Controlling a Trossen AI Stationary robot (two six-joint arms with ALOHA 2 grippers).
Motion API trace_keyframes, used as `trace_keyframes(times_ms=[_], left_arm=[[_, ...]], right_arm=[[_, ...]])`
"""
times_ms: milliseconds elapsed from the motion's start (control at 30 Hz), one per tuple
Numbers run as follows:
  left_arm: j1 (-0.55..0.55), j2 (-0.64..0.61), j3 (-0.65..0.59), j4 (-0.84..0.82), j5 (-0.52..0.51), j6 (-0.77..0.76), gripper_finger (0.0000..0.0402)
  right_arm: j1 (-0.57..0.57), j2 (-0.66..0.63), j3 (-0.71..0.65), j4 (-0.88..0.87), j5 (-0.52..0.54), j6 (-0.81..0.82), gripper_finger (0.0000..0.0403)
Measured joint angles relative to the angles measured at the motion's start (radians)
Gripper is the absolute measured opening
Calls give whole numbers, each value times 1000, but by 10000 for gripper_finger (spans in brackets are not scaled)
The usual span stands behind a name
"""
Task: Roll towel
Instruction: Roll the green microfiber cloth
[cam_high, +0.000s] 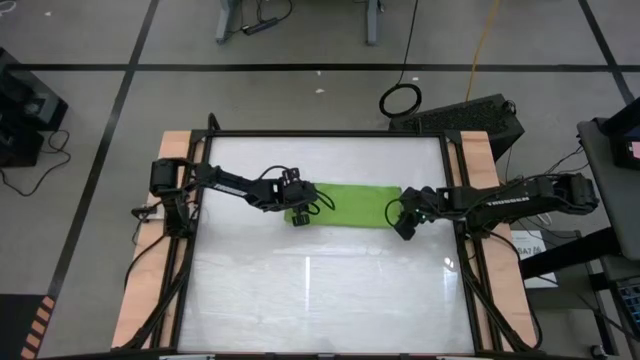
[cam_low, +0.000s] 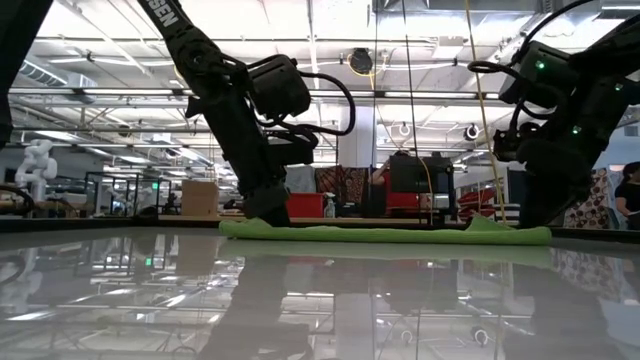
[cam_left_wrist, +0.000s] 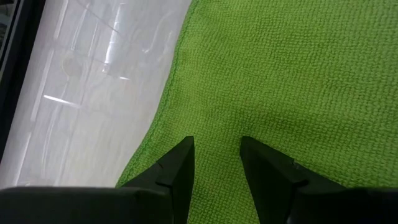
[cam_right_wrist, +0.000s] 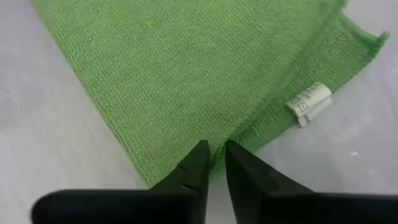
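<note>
Table (cam_high: 320, 300): glossy white top, pretty reflective, dark frame round it, wood strips down left and right sides. Only thing lying on it is towel (cam_high: 345, 205), lime green, folded into flat band, toward far half. Small white tag (cam_right_wrist: 309, 102) pokes out at one corner, resting on tabletop.
</note>
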Motion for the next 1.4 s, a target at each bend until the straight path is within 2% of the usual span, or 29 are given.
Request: trace_keyframes(times_ms=[167,467,767,933,1133,1267,1400], left_arm=[[0,0,0,0,0,0,141],[0,0,0,0,0,0,141],[0,0,0,0,0,0,141],[0,0,0,2,0,0,141],[0,0,0,0,0,-1,141],[0,0,0,-2,0,-1,141],[0,0,0,-3,0,0,141]], right_arm=[[0,0,0,-1,1,-27,5],[0,-40,0,7,-10,-39,1],[0,-145,1,-73,-203,-12,0],[0,-134,1,-134,-209,4,0],[24,-132,1,-33,-297,-6,4],[39,-132,1,-28,-331,-7,11],[71,-132,1,-28,-381,-14,36]])
